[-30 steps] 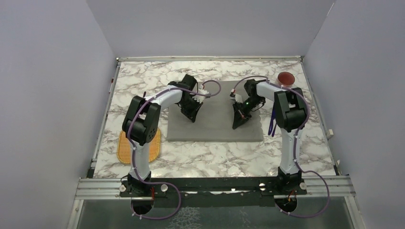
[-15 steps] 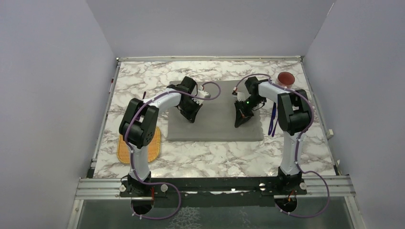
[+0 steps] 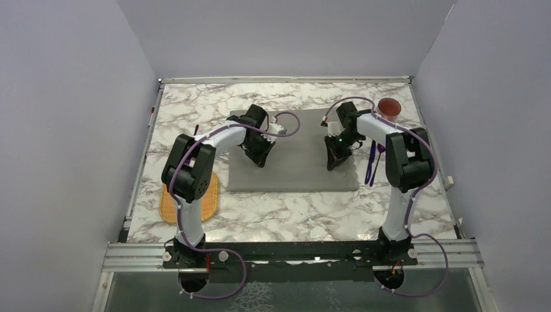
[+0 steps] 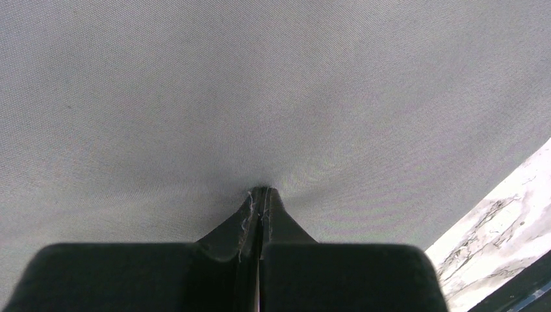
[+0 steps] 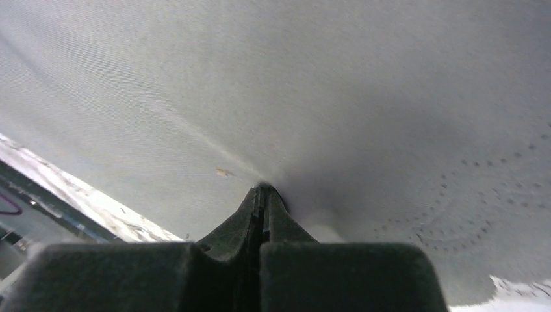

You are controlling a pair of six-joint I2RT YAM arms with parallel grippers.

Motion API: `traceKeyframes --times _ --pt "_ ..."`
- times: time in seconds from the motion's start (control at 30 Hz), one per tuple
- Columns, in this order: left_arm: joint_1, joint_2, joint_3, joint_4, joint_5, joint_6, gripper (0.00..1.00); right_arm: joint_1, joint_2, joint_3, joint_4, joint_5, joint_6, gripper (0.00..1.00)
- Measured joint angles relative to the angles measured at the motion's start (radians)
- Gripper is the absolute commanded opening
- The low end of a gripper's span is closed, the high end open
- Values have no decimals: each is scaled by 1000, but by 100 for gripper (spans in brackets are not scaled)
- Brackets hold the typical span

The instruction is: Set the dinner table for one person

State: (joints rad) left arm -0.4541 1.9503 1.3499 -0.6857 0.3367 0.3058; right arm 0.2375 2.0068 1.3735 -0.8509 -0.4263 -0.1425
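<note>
Right now both arms lean over the grey placemat (image 3: 292, 172), which lies flat in the middle of the marble bench (image 3: 286, 211). The left jaws are pressed together, and their tip pushes down on the left part of the cloth. The right jaws are pressed together too, tip down close to the cloth's right edge. In both wrist views the cloth puckers a little around the tip. I cannot tell if a tiny bit of cloth is nipped in there or only pushed on.

I think the step in hand is getting the placemat smooth and in its spot. Nothing sits on it yet. A red cup (image 3: 388, 106) stands at the far right corner of the bench. Purple cutlery (image 3: 371, 161) lies just beside the cloth's right edge. An orange woven thing (image 3: 167, 204) lies near the left edge, partly under the left arm (image 3: 214, 138).

Next, I would guess, the tips must lift straight up so the cloth does not get dragged. Then one pair of jaws must spread and reach for a thing to put on it. The cutlery is thin and flat, so it needs a low, careful pinch.
</note>
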Motion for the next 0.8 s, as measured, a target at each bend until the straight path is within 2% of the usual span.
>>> traceKeyframes --times 0.8 --pt "0 -19 -21 -1 -16 6 0 1 -163 -150 108 414 -9 1"
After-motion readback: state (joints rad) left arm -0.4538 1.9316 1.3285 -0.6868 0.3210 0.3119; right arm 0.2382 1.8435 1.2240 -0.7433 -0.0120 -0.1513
